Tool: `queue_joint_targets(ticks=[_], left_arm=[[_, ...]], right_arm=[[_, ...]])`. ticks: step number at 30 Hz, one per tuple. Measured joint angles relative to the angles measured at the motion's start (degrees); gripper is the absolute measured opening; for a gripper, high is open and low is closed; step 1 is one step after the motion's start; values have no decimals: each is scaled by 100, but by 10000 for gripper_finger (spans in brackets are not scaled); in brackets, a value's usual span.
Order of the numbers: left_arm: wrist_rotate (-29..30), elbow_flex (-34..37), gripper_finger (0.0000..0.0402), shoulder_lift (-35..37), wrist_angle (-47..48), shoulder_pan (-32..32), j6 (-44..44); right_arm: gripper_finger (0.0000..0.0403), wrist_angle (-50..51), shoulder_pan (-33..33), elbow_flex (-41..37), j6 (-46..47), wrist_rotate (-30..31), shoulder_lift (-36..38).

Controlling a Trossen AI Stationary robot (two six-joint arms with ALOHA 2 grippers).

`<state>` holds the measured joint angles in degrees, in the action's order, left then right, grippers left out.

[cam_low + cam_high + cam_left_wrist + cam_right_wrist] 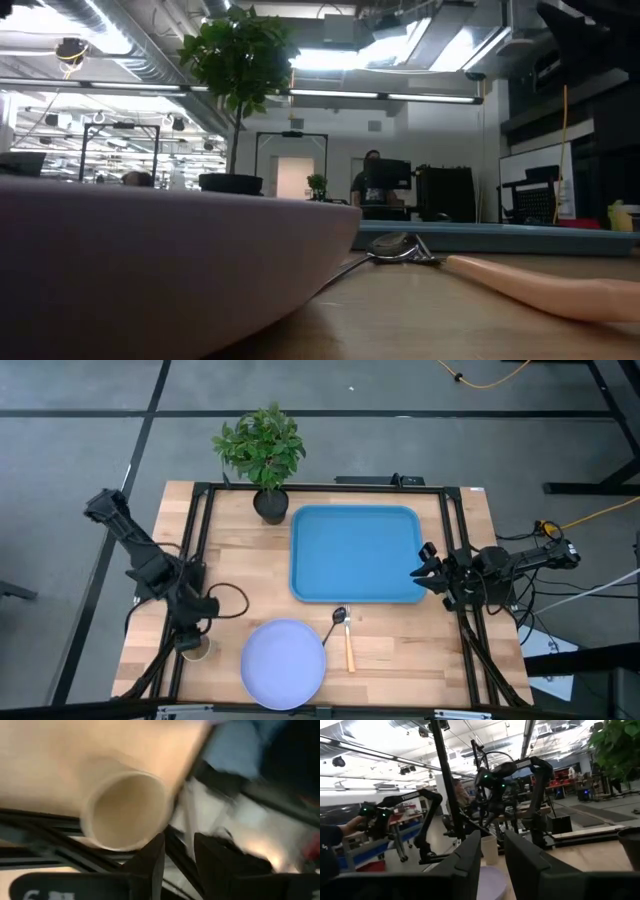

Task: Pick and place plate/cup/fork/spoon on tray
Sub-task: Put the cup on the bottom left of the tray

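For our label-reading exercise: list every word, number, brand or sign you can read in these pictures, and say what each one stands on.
None can be read for certain.
Left gripper: pale marks on its body, cut off and blurred; unreadable.
Plate, cup, spoon, tray: plain, no text.

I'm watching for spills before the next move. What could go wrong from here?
The cup sits near the table's left edge, just beside the left hand, so a nudge might knock it off. The spoon lies close beside the plate, so lifting the plate could drag it.
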<state>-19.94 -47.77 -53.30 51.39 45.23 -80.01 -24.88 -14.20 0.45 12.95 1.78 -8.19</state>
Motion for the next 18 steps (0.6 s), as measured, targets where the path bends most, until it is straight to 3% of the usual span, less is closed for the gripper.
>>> queue_joint_targets(ticks=[4,7,18], left_arm=[[1225,0,97,-3,388,585,-855],[1672,0,97,-72,581,906,-1163],[1485,0,97,-678,1054,1388,-1879]], right_arm=[[90,0,0,0,-143,8,-2],[90,0,0,0,-153,9,-2],[90,81,0,0,-456,13,-2]])
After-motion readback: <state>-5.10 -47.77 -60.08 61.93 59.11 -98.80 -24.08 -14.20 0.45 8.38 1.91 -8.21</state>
